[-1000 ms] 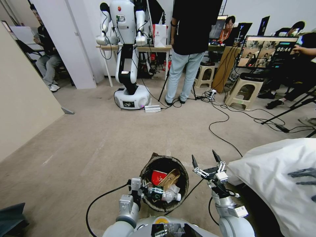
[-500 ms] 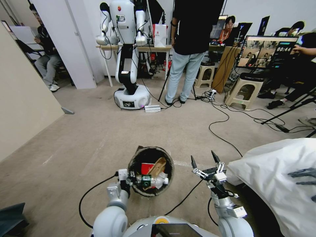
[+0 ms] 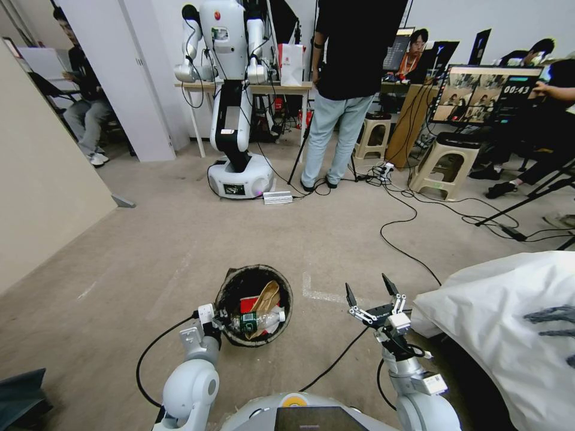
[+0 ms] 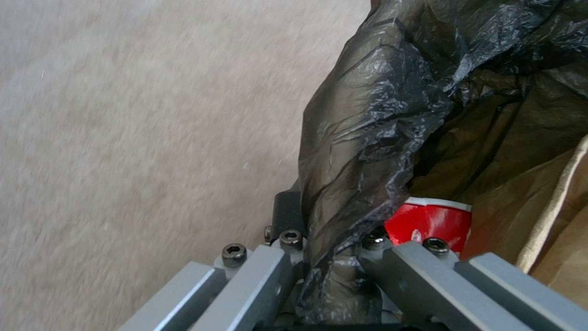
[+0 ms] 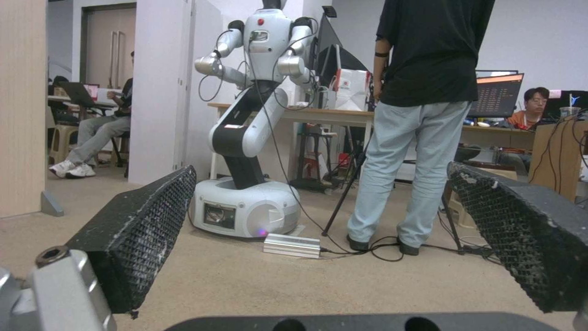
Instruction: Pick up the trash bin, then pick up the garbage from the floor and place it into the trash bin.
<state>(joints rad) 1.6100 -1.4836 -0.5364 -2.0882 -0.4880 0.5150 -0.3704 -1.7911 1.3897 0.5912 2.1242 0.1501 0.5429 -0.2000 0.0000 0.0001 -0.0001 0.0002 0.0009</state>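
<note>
The trash bin (image 3: pixel 238 275), round with a black bag liner (image 4: pixel 367 138) over its rim, is in front of me, left of centre. My left gripper (image 3: pixel 217 320) is shut on its left rim, one finger (image 4: pixel 257 276) outside and one inside the liner. Garbage lies inside it: a red wrapper (image 3: pixel 248 304) (image 4: pixel 435 223), a brown cardboard scrap (image 3: pixel 267 296) (image 4: pixel 551 207) and a bottle with a green label (image 3: pixel 259 322). My right gripper (image 3: pixel 366 286) (image 5: pixel 325 239) hangs open and empty to the right of the bin, a hand's width from it.
A big white sack (image 3: pixel 509 323) lies at my right. Black cables (image 3: pixel 407 251) run over the floor ahead. Another robot (image 3: pixel 233 90), a standing person (image 3: pixel 341 90) and stools (image 3: pixel 446 158) are farther off. A beige wall panel (image 3: pixel 42 179) closes the left side.
My left arm has swung the trash bin to the left, away from the right gripper, keeping hold of the rim. The right gripper has hardly moved.
</note>
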